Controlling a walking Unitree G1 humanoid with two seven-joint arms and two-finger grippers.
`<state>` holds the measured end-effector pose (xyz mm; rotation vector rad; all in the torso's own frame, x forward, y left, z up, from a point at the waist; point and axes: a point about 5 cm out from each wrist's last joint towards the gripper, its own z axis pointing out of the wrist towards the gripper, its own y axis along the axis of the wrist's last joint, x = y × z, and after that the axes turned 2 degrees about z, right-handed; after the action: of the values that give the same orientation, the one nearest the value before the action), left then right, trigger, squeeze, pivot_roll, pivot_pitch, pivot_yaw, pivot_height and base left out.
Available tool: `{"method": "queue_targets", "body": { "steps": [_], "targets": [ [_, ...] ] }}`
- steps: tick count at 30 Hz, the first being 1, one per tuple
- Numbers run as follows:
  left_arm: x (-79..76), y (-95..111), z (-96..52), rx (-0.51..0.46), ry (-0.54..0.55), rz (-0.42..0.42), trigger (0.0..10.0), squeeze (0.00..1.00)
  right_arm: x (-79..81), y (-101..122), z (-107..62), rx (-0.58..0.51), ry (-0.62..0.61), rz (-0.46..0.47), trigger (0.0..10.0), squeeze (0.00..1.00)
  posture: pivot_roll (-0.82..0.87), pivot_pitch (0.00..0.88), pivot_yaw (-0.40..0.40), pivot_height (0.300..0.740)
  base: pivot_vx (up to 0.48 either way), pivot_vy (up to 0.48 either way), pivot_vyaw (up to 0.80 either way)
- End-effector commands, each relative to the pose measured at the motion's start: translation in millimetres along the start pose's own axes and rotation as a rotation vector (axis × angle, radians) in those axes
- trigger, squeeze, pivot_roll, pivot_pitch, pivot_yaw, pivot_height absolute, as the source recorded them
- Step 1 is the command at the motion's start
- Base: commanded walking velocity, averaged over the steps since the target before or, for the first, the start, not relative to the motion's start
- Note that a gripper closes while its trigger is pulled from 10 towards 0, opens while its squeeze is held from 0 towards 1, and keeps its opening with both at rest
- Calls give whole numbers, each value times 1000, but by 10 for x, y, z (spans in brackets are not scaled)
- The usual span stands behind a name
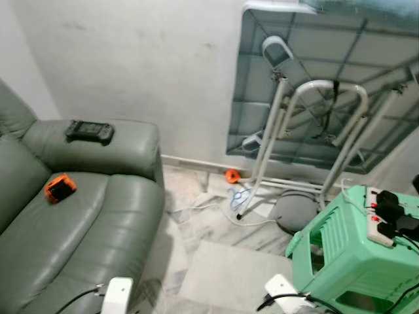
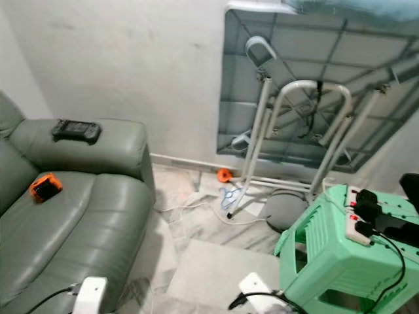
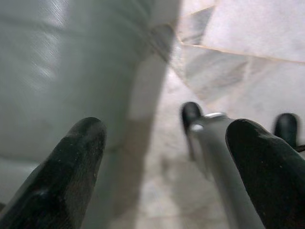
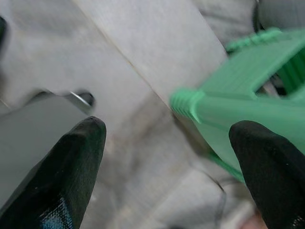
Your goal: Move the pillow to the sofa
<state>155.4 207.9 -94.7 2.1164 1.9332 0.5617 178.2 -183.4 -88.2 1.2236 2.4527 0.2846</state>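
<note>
Item: blue pillow, at my 1 o'clock, on top of the folded table that leans against the wall. Destination: green leather sofa (image 1: 78, 222), 10 o'clock, carrying an orange gadget (image 1: 59, 188) and a black controller (image 1: 90, 131). I judge the pillow soft, light, compressible; best pinched at its near rim. Left gripper (image 3: 164, 167) and right gripper (image 4: 167, 162): fingers spread wide, holding nothing
</note>
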Motion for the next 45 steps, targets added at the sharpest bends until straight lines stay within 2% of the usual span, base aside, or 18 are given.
{"method": "queue_targets", "body": {
  "steps": [1, 7, 19, 32, 41, 45],
  "targets": [
    [-81, 102, 10, -26, -16, 1, 10000, 0, -127, -97, -21, 26, -38, 13, 10000, 0, -115, 0, -15, 720, 394, 0, 0],
    [-85, 103, 10, -26, -18, 1, 10000, 0, -122, -117, -22, 35, -37, 9, 10000, 0, -116, 0, -14, 720, 395, 0, 0],
    [-91, 105, 10, -26, -20, 0, 10000, 0, -123, -123, -22, 36, -38, 6, 10000, 0, -119, 0, -14, 720, 395, 0, -571],
    [-77, 111, 10, -28, -7, 11, 10000, 0, -116, -114, -21, 31, -37, 6, 10000, 0, -120, 0, -12, 720, 364, 0, 0],
    [-57, 111, 10, -19, 17, 33, 10000, 0, -109, -111, -20, 28, -37, -4, 10000, 0, -115, 2, -11, 720, 0, 0, 0],
    [-76, 111, 11, -24, -2, -10, 10000, 0, -117, -117, -21, 33, -49, -19, 10000, 0, -111, 0, -15, 720, 0, 0, 0]
  ]
}}
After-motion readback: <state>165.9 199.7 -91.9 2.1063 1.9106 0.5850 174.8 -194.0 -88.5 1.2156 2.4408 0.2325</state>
